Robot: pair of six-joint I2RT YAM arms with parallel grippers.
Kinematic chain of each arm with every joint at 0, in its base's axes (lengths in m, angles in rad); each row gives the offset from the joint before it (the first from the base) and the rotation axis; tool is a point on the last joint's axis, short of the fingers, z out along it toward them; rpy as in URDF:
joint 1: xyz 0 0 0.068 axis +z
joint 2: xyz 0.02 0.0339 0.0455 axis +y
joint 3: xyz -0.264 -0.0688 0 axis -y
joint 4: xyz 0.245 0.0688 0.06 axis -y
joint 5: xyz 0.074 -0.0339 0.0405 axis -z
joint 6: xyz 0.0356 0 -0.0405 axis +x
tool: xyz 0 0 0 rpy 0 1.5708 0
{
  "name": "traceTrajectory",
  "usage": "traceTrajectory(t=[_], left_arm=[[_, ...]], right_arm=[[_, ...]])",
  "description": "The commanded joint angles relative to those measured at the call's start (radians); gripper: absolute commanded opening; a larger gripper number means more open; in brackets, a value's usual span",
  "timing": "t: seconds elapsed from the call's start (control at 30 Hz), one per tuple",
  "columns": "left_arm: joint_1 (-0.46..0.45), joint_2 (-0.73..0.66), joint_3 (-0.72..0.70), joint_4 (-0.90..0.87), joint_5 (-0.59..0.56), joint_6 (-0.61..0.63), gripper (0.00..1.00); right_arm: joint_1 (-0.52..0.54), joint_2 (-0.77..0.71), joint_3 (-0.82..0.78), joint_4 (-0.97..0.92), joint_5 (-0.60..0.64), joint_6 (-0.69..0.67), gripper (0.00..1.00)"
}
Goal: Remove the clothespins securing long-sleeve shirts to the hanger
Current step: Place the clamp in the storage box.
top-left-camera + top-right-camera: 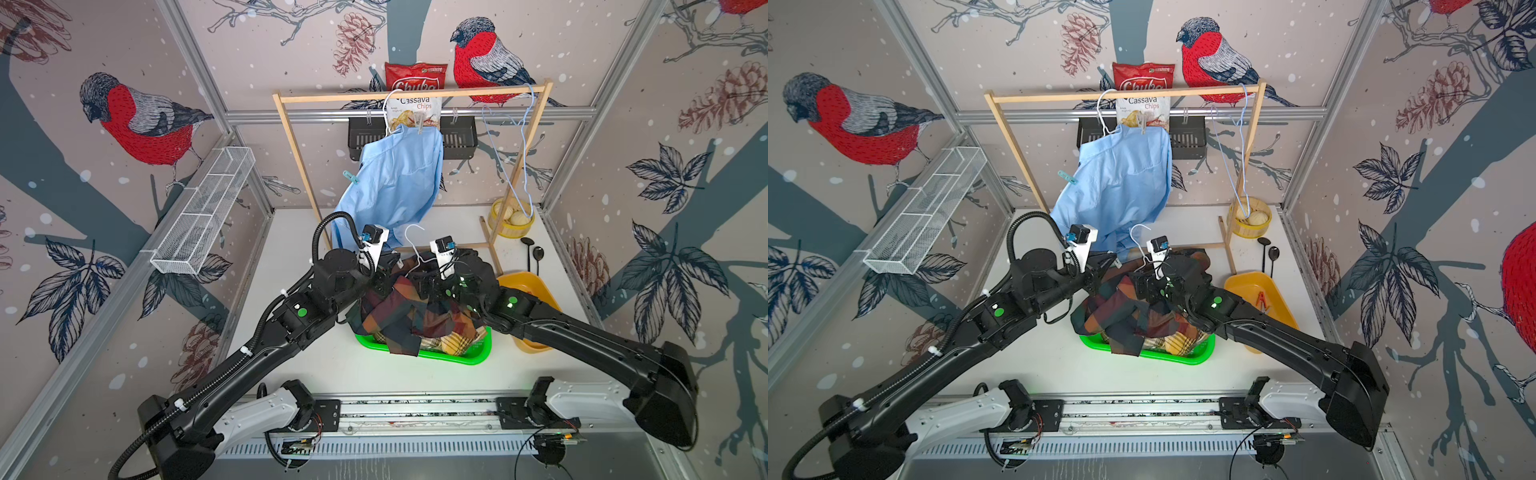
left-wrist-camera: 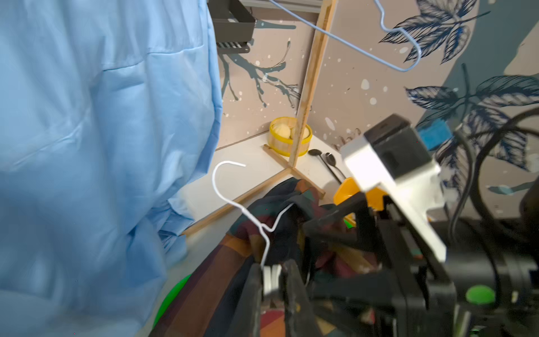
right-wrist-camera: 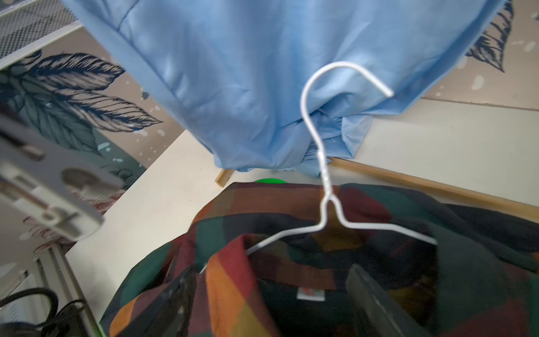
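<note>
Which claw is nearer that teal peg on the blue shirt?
Left. The left gripper is below the teal clothespin, beside the blue shirt; the right gripper is farther right, over the plaid shirt.

Smooth cloth shirt, matt wooden rack

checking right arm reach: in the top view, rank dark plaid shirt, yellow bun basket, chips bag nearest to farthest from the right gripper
1. dark plaid shirt, directly under the right gripper
2. yellow bun basket, back right corner
3. chips bag, up on the rear wall
</note>
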Motion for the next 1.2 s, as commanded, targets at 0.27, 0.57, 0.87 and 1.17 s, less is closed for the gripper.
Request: traceTrajectory(t=[0.27,0.57,0.87,1.17], left_arm=[[0.006,0.078,0.059,-0.096,0.091,-0.106,0.09],[0.006,0.088,0.05,-0.087,0.132,-0.127,0.09],[0.006,0.085,0.042,-0.083,0.168,-0.139,0.09],[0.006,0.088,0.037,-0.082,0.183,-0.136,0.1]], right_arm=[[0.036,-0.003,0.028,0.098,0.033,-0.076,0.77],[0.007,-0.025,0.018,0.143,0.002,-0.074,0.7],[0.005,0.006,0.04,0.146,-0.03,-0.076,0.64],[0.006,0.021,0.052,0.151,-0.048,-0.075,0.38]])
